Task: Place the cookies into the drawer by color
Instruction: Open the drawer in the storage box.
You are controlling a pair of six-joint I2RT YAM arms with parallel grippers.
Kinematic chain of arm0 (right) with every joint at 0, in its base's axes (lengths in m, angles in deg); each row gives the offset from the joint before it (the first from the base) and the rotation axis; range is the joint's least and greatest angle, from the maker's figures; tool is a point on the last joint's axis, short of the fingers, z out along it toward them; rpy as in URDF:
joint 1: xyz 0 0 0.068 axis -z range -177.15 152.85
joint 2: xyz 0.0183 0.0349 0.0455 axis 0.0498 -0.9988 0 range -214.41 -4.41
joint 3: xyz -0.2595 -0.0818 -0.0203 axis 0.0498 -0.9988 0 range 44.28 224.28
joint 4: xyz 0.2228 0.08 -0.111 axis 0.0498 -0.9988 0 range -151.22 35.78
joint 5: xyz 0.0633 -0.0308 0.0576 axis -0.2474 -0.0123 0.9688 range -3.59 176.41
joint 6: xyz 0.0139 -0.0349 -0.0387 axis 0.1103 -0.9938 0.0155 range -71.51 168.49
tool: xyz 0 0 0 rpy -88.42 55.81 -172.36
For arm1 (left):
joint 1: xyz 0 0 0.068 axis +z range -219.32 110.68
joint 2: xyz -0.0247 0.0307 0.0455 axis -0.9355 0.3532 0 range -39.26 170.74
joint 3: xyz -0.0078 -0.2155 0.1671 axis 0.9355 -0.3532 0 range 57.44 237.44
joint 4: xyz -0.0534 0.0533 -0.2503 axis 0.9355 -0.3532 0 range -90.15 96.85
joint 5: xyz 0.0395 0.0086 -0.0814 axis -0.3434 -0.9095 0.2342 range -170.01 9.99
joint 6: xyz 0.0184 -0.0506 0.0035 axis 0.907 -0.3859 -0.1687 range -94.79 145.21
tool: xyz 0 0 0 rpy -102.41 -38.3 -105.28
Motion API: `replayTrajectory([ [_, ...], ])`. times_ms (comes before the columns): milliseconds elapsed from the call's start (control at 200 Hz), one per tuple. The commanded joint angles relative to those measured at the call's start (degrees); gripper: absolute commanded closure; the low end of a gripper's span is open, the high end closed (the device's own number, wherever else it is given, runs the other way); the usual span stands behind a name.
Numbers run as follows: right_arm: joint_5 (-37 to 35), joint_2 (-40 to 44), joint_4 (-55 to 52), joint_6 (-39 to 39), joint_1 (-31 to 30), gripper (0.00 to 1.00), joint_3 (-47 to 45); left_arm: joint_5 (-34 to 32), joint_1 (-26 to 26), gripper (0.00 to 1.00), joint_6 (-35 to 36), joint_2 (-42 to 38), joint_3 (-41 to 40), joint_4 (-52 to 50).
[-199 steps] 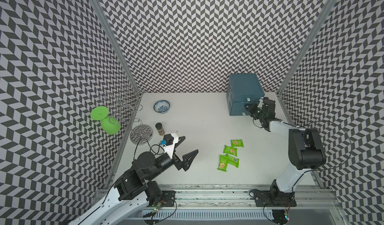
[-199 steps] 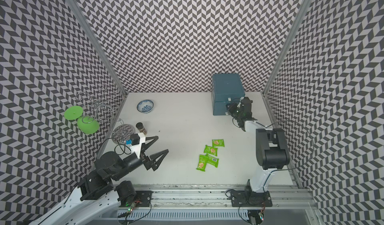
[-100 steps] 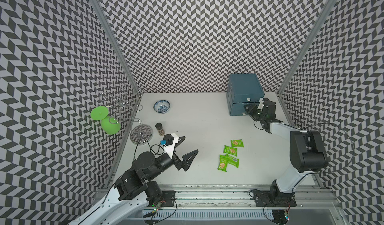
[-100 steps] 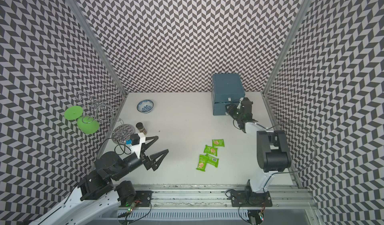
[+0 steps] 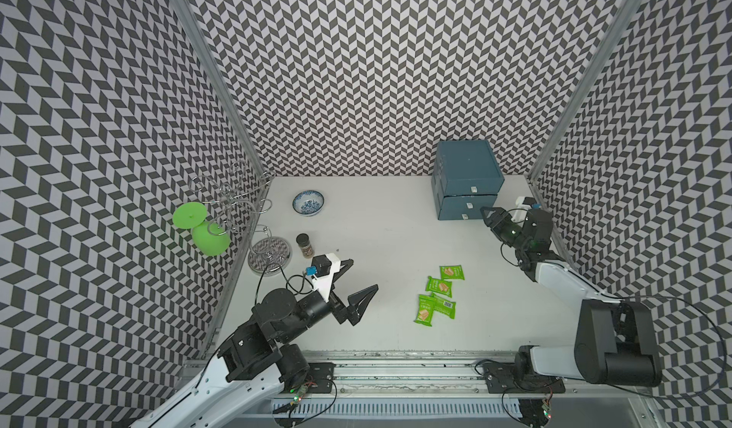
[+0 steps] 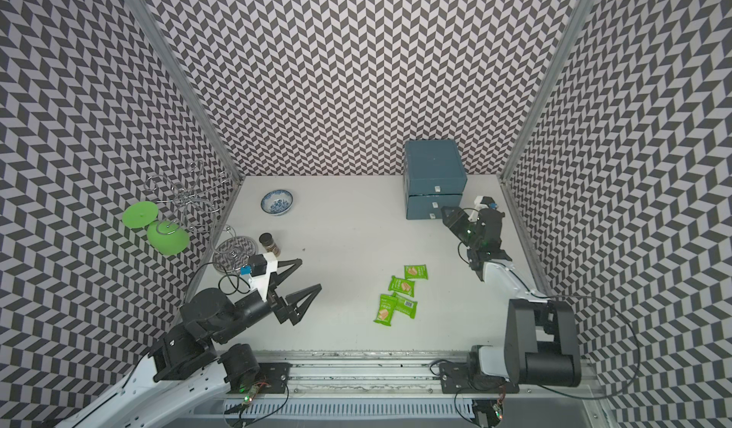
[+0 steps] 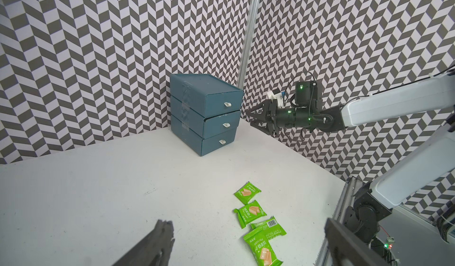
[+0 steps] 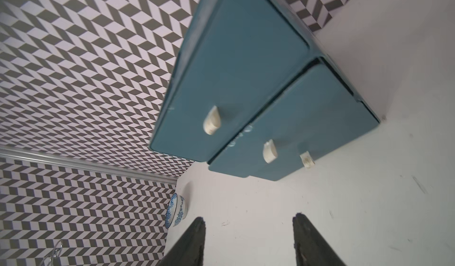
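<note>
Four green cookie packets (image 5: 439, 286) lie clustered on the table (image 5: 380, 244), two of them overlapping, well apart from the blue three-drawer unit (image 5: 467, 168), whose drawers look closed or nearly so. The right pincer (image 5: 488, 216) hangs just before the drawer fronts, fingers apart and empty. The left pincer (image 5: 364, 273) gapes wide, also empty. The step probably calls for squaring up on one white handle (image 8: 270, 151), pinching it, then pulling straight so the unit doesn't slide.
</note>
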Motion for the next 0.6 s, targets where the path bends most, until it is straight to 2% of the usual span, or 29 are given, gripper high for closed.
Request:
replayTrajectory([
  [0, 4.4, -2.7, 7.0, 3.7, 1.1, 0.46, -2.4, 0.8, 0.4, 0.0, 0.0, 0.0, -0.4, 1.5],
  [135, 8.0, -9.1, 12.6, 6.3, 1.3, 0.51, -2.4, 0.8, 0.4, 0.0, -0.1, 0.2, -0.4, 1.4],
  [330, 8.7, -18.3, 14.5, 6.9, 1.2, 0.49, 1.8, 0.8, 0.6, 0.0, 0.0, 0.3, -0.4, 1.5],
  [596, 9.0, -25.5, 15.6, 7.0, 1.1, 0.49, 5.8, 1.1, 1.0, 0.01, -0.1, 0.6, -0.5, 1.6],
])
